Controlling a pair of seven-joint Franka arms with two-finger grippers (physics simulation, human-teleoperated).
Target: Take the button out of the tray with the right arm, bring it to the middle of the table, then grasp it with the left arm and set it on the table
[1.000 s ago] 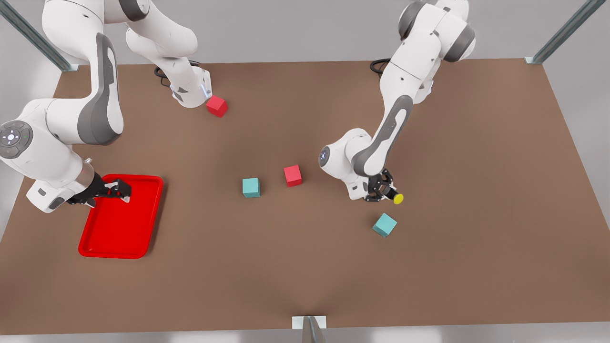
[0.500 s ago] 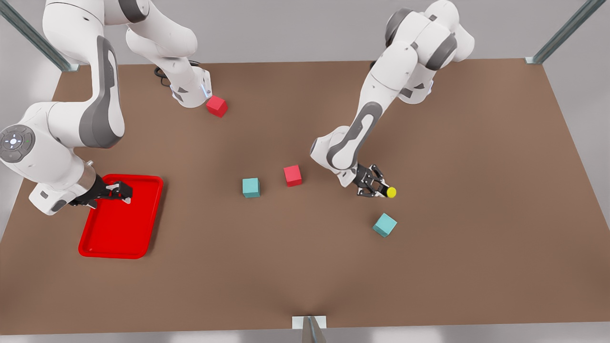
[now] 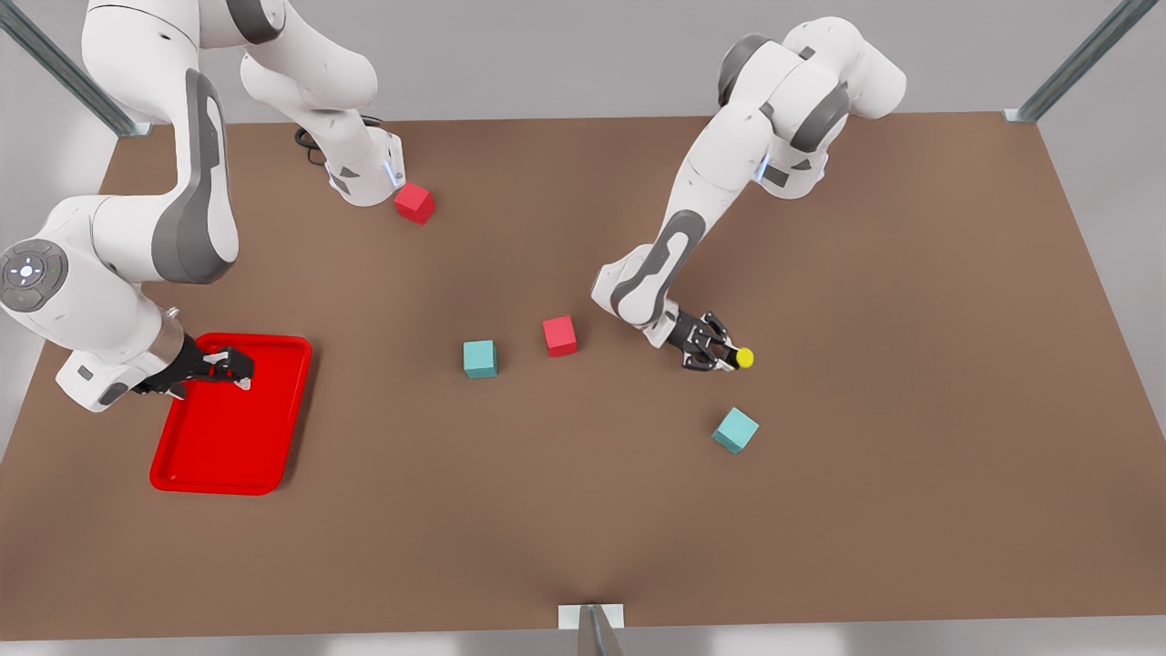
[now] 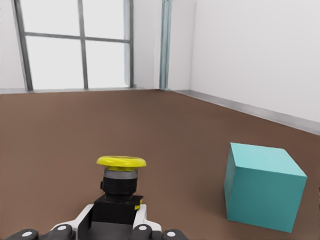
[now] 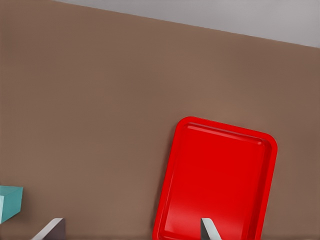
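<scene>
While clamped between the left gripper's (image 3: 720,353) closed fingers, button (image 3: 740,358) sat low over the bench (image 3: 911,364), near a teal cube (image 3: 734,430). Right gripper (image 3: 239,366), fingers spread and empty, hung over the tray (image 3: 228,456).

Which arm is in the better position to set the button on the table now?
The left. The left gripper already holds the button low above the table, near a teal cube. The right gripper waits open over the tray.
</scene>
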